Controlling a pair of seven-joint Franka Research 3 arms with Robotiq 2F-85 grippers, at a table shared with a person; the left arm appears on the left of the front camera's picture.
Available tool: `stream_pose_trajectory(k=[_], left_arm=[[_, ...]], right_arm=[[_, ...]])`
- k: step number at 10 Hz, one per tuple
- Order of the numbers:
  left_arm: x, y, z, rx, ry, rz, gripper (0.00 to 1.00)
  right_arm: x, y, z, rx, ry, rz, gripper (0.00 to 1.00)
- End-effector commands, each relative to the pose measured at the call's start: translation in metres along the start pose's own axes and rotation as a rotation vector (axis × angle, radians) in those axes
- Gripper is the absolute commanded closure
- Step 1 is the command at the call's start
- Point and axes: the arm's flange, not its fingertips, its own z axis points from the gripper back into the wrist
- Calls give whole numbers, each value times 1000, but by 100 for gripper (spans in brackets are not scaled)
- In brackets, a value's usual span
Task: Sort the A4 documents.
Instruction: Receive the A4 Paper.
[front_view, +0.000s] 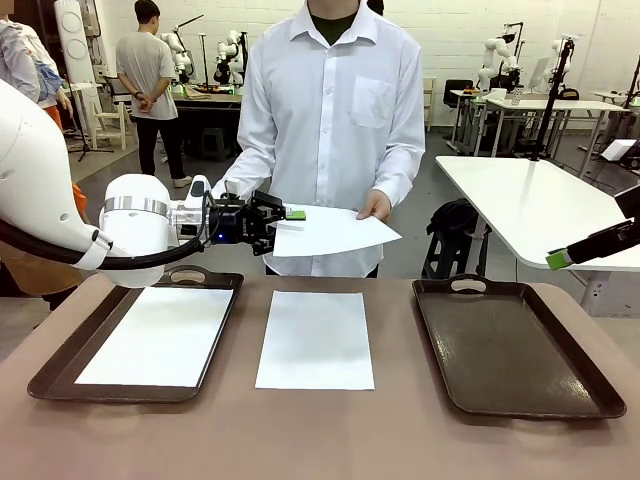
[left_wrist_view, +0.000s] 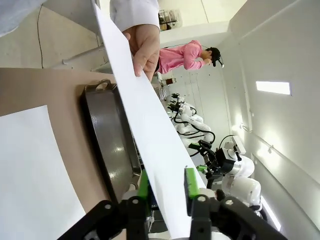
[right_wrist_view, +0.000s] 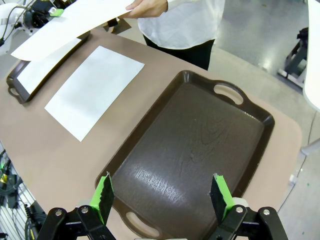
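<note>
Our left gripper (front_view: 287, 215) pinches the offered sheet (front_view: 335, 232), the person's hand (front_view: 375, 205) gripping it too; next we need their release.

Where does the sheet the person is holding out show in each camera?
Front view: held sheet, centre, above the table.
Left wrist view: diagonal white band, top to bottom.
Right wrist view: top-left corner.
Shared landmark: the empty brown tray.
</note>
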Motion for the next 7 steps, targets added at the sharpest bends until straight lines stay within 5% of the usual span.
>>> stream_pose_trajectory(k=[1, 7], left_arm=[[5, 2, -1, -25, -8, 6, 93], [1, 2, 0, -38, -5, -14, 100]], right_arm=[[-1, -2, -2, 17, -10, 2, 0], [-1, -2, -2, 17, -10, 2, 0]])
